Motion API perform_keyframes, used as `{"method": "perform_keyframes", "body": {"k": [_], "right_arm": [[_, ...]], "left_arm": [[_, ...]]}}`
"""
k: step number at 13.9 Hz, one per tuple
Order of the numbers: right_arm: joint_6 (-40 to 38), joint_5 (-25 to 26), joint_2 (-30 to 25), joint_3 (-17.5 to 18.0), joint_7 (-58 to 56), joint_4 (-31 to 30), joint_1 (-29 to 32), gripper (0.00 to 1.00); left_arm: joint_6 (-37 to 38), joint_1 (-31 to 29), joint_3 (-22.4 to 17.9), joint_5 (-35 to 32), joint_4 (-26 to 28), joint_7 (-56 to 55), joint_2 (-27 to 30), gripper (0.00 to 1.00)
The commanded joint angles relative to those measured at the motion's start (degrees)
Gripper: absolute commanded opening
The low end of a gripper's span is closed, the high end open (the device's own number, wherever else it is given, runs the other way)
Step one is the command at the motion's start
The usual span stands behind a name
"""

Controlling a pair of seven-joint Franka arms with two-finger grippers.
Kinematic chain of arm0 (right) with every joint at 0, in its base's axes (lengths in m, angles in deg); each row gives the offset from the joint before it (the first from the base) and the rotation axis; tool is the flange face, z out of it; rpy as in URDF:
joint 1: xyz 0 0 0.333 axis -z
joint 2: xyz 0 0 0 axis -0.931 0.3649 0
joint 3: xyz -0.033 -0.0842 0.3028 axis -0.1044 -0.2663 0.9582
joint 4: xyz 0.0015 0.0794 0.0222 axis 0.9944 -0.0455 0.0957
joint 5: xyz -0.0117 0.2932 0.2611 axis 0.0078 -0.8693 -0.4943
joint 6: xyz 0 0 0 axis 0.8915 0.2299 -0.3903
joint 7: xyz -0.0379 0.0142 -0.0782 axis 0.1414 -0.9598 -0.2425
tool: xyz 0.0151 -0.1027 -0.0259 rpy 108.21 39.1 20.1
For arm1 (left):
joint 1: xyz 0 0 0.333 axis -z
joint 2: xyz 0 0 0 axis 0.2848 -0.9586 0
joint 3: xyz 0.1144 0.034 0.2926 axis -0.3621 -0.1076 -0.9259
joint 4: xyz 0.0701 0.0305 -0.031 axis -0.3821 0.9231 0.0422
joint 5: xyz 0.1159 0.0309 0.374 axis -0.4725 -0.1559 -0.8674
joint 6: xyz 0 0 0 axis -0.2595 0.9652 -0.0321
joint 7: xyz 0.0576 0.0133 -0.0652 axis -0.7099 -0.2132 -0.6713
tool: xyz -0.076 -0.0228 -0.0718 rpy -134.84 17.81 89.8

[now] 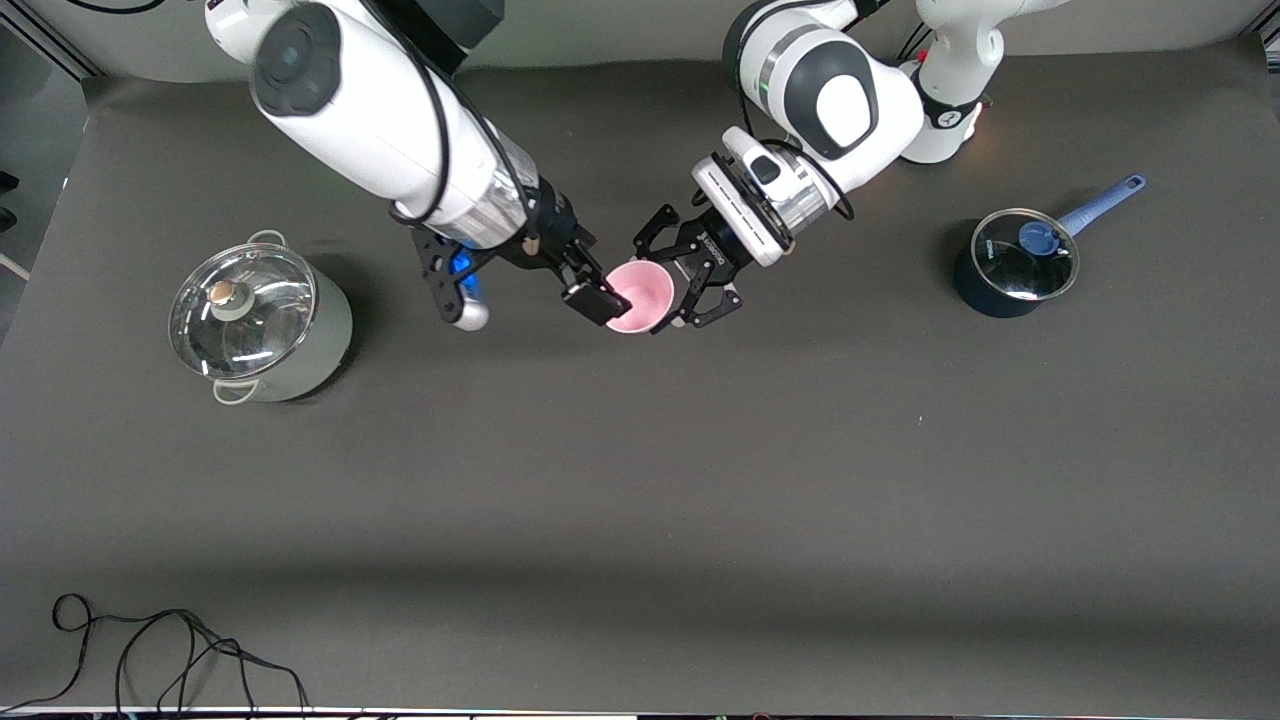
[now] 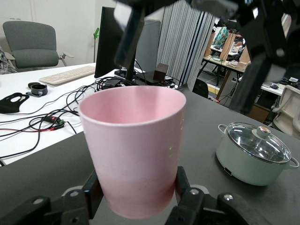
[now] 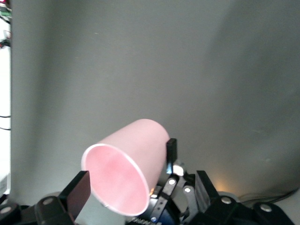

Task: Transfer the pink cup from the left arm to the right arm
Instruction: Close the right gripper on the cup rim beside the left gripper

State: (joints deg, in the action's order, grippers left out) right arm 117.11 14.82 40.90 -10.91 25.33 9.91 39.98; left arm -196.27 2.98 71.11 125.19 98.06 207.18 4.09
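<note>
The pink cup is clamped at its lower body by the black claw-like linkage fingers of the left gripper, held in the air over the middle of the table, toward the edge where the robot bases stand. The cup is a smooth, matte, tapered plastic tumbler, tipped so its round mouth faces the right gripper. The right gripper's slim straight fingers are spread at the cup's rim; one flat black pad is seen at the lip, but whether it touches cannot be told. In the right wrist view the cup shows between a square pad and a second finger, with gaps visible. A pale-green lidded stockpot with a glass lid sits toward the right arm's end of the dark matte table. A dark saucepan with a glass lid and blue handle sits toward the left arm's end. A black cable is coiled at the corner nearest the front camera, at the right arm's end.
</note>
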Motion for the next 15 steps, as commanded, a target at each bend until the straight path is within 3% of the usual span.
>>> {"method": "perform_keyframes", "body": {"k": [1,4,5,7,9,10,15], "right_arm": [[-2.3,-0.3,1.0,0.3,0.5,1.6,0.0,0.99],[-2.4,-0.1,1.6,0.5,0.3,1.5,0.0,0.97],[-3.2,-0.1,2.1,0.5,-1.2,1.5,0.0,0.90],[-4.1,-0.2,2.2,0.8,-3.5,1.5,0.0,0.63],[-4.3,-0.1,2.1,0.9,-3.8,1.6,0.0,0.09],[-4.3,-0.1,2.1,0.9,-4.4,1.6,0.0,0.00],[-4.3,-0.1,1.7,0.8,-5.4,2.2,0.0,0.00]], "left_arm": [[-1.0,1.1,-0.6,0.9,-1.0,-0.3,0.2,0.37],[-1.1,1.1,-0.6,0.9,-1.0,-0.3,0.2,0.37],[-1.1,1.1,-0.6,0.9,-1.0,-0.3,0.2,0.37],[-1.1,1.1,-0.6,0.9,-1.0,-0.3,0.2,0.37],[-1.1,1.1,-0.6,0.9,-1.0,-0.3,0.2,0.37],[-1.1,1.1,-0.6,0.9,-1.0,-0.3,0.2,0.37],[-1.1,1.1,-0.6,0.9,-1.0,-0.3,0.1,0.38]]}}
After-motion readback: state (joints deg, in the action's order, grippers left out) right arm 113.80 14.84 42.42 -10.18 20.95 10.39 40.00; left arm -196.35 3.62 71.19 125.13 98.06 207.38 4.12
